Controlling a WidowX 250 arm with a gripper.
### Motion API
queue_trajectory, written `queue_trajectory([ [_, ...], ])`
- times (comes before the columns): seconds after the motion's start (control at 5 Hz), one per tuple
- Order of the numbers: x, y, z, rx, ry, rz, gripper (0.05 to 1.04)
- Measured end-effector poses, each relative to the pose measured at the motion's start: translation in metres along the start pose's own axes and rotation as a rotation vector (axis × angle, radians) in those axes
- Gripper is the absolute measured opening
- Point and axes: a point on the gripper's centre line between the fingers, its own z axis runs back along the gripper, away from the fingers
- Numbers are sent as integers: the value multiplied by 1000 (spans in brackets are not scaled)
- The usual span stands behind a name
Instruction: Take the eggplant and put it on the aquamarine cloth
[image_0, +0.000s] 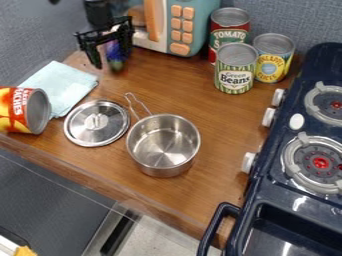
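Eggplant (115, 56) is near the toy microwave (160, 44), green end down, showing in the gap of my gripper (112, 59), which is open. I see the light blue cloth (63, 85) on the table (220, 120), near the shiny lid (87, 135) and the peach can (17, 110).

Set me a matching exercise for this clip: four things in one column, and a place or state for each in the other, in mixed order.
Things
1. Purple eggplant with a green end
2. Round shiny metal lid
3. Light aquamarine cloth
4. Red-and-yellow cylindrical can

Places or states
A. Lying on its side at the view's left edge
B. At the black two-finger gripper, in the upper left of the view
C. Lying flat, just left of the open metal pot in the picture
D. In the picture, between the can and the gripper

Right pairs: 1-B, 2-C, 3-D, 4-A
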Motion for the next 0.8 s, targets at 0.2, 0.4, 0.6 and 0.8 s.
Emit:
queue_trajectory([
  [0.2, 9, -7, -7, 30, 5, -8, 1000],
  [0.4, 17, -13, -11, 70, -17, -60, 1000],
  [0.6, 24, -15, -16, 149, -29, -176, 940],
  [0.8, 29, -15, -19, 160, -31, -276, 749],
])
